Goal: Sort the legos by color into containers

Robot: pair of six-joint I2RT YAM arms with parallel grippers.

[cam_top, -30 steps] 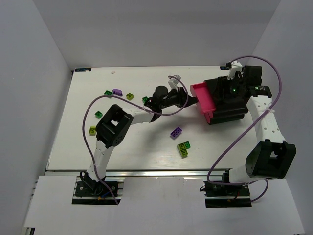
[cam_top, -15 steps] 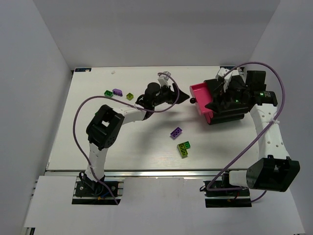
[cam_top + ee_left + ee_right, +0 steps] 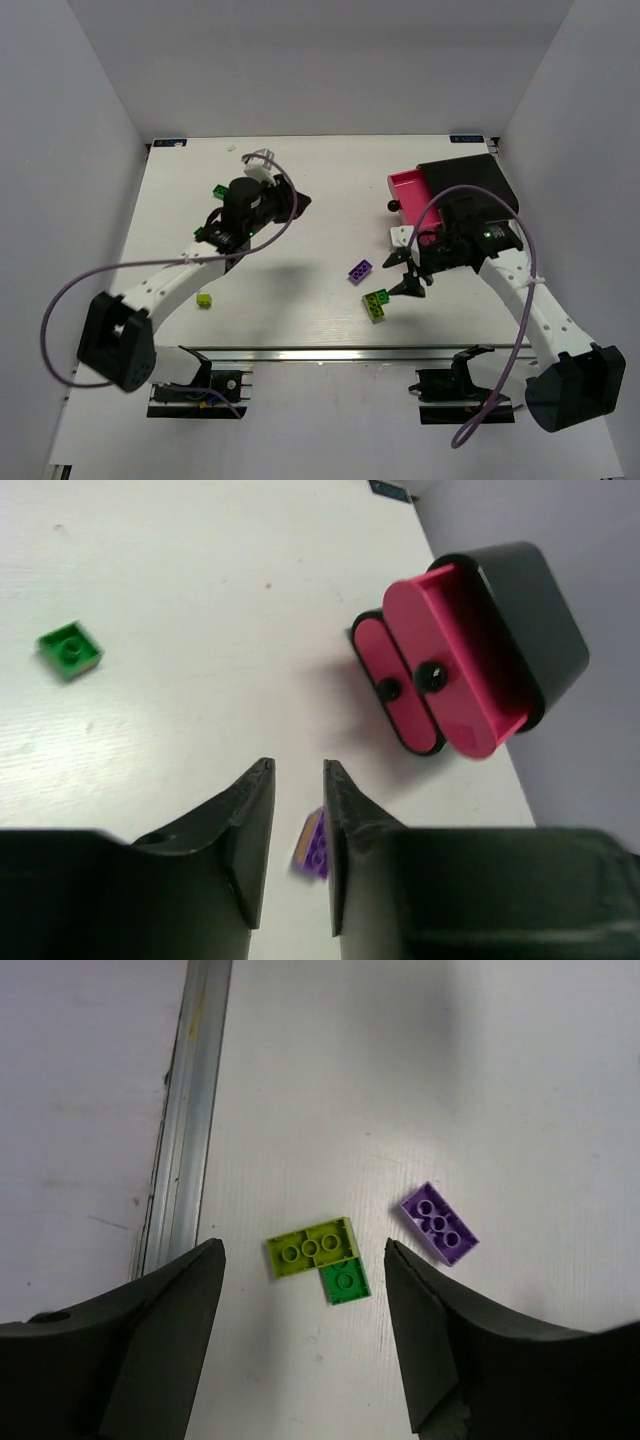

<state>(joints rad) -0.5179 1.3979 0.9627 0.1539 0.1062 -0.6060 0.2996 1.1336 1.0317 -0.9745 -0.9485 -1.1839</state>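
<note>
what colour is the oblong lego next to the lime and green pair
The oblong lego is purple, clearest in the right wrist view.

My pincer (image 3: 297,770) hung over the tabletop (image 3: 200,550), jaws a narrow slit apart, empty. A purple lego (image 3: 316,846) peeked past them. A dark green lego (image 3: 70,650) lay left. One pink drawer (image 3: 455,670) jutted from the black cabinet (image 3: 530,610) by the right edge.

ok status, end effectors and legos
left end effector barely open, empty. right end effector wide open over lime-green lego touching dark green lego; purple lego beside. pink drawer pulled out. nothing in the way.
</note>
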